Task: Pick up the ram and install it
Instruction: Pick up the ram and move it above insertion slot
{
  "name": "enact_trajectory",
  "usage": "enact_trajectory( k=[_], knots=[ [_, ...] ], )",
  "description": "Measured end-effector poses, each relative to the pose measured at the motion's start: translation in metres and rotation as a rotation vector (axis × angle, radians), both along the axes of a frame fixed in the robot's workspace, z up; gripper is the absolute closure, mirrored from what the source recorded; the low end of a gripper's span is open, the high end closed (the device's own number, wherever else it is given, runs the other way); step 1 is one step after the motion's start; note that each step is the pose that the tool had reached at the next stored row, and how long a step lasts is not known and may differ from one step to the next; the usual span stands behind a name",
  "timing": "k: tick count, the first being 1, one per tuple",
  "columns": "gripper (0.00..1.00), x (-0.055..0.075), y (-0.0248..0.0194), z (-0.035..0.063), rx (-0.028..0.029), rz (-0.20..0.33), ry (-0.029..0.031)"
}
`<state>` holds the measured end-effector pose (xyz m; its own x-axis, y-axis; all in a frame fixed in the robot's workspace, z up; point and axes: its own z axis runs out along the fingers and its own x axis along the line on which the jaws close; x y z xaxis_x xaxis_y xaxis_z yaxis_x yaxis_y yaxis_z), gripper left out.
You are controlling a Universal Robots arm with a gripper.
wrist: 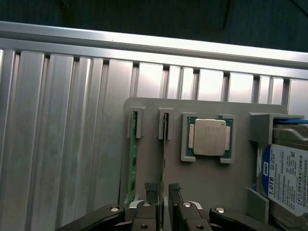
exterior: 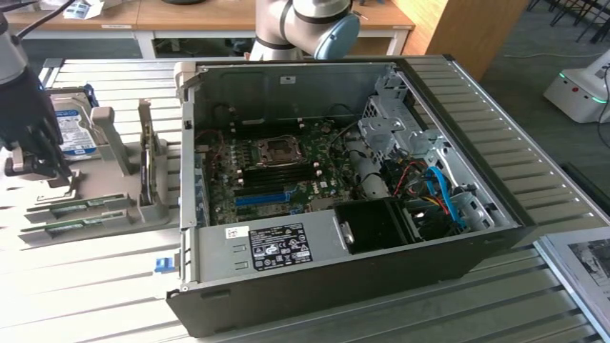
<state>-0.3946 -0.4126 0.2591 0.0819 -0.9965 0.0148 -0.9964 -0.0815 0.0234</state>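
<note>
The pincer (wrist: 163, 188) stands slightly open, holding nothing, its two pads (wrist: 151, 188) straddling the ram (wrist: 163, 154), edge-up in a slot of the grey holder (wrist: 207, 187). A second ram stick (wrist: 132, 163) stands just beside it, then one processor (wrist: 209, 137) and one hard drive (wrist: 288, 178), all on the slatted table (wrist: 57, 144).

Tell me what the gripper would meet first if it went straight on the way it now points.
Most likely the ram standing on edge in the grey holder: the open gripper has one finger on each side of it. The gap is unclear.
</note>
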Motion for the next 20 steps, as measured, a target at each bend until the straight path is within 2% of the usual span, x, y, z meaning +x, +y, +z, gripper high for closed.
enact_trajectory(
  k=[5, 10, 14, 20],
  knots=[
    [0.76, 0.0000, 0.0000, -0.0070, 0.0000, 0.000, 0.0000],
    [0.76, 0.0000, 0.0000, -0.0075, 0.0001, 0.000, 0.0000],
    [0.76, 0.0000, 0.0000, -0.0076, 0.0074, 0.000, -0.0006],
    [0.76, 0.0000, 0.0000, -0.0076, 0.0083, 0.000, -0.0005]
  ],
)
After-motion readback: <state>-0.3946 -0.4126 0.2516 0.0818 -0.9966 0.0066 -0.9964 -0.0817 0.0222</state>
